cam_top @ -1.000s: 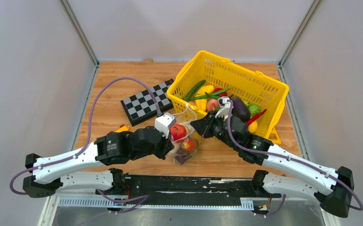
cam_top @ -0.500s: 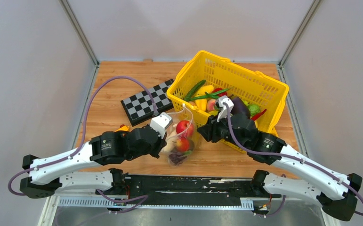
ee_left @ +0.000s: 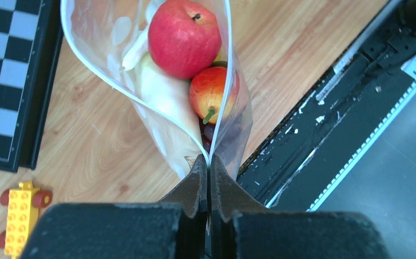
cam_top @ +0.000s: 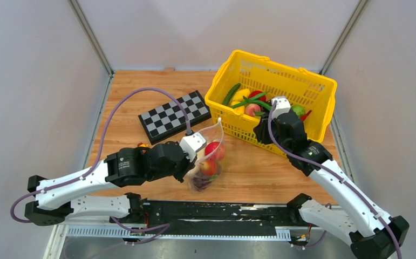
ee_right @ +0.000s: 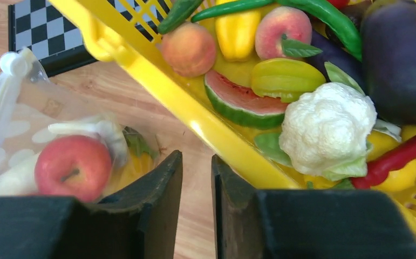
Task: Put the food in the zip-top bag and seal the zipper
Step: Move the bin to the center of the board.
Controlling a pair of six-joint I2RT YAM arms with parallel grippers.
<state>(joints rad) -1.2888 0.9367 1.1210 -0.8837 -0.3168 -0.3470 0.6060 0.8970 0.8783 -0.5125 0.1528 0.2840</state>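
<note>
The clear dotted zip-top bag stands on the table with its mouth open. My left gripper is shut on the near end of the bag's mouth, where the two sides of the zipper meet. Inside lie food items: a red apple, an orange-red fruit, a cream-white vegetable and dark grapes. My right gripper is open a little and holds nothing. It hovers over bare wood between the bag and the basket's front rim.
A yellow basket at the back right holds more toy food, including a cauliflower, an eggplant and a peach. A checkerboard lies behind the bag. A small yellow toy brick sits by my left arm.
My right gripper let go of the bag's mouth and drew back right toward the basket. The basket has shifted to the back right. My left gripper kept its grip.
</note>
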